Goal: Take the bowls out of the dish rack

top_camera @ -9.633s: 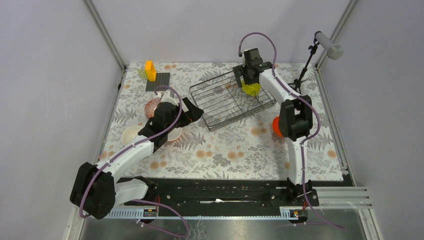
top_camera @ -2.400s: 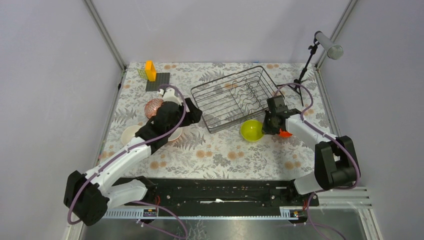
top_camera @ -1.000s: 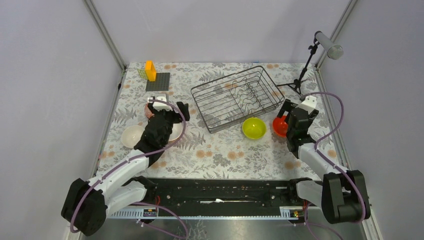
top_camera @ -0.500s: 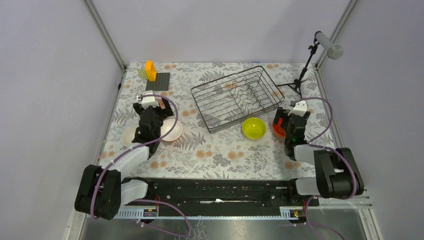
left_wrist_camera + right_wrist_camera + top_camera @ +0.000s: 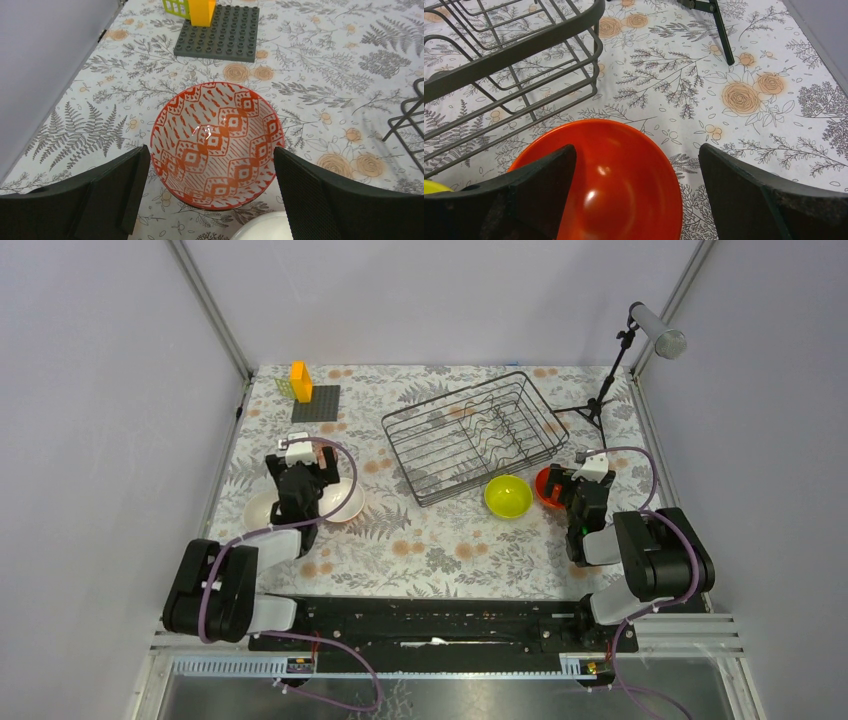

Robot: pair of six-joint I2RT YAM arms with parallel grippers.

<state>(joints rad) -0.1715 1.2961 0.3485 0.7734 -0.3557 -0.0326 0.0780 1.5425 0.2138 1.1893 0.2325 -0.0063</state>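
The dark wire dish rack (image 5: 470, 435) stands at the table's middle back with no bowl in it. A yellow-green bowl (image 5: 507, 497) sits on the cloth in front of it. An orange bowl (image 5: 545, 483) sits to its right. My right gripper (image 5: 636, 200) is open and empty just above the orange bowl (image 5: 624, 185). My left gripper (image 5: 210, 200) is open and empty, its fingers either side of a red patterned bowl (image 5: 217, 142). A beige bowl (image 5: 262, 510) and a white bowl (image 5: 347, 502) lie beside the left arm. In the top view the left gripper (image 5: 300, 468) hides the patterned bowl.
An orange block (image 5: 202, 10) stands on a flat dark studded plate (image 5: 220, 35) at the far left. A black stand (image 5: 605, 390) with a tube rises at the far right, its leg (image 5: 719, 25) on the cloth. The rack's corner (image 5: 514, 55) is close to the orange bowl.
The yellow-green bowl went from the rack to the cloth and was let go. Both arms have drawn back toward their bases, grippers now low over the patterned and orange bowls.
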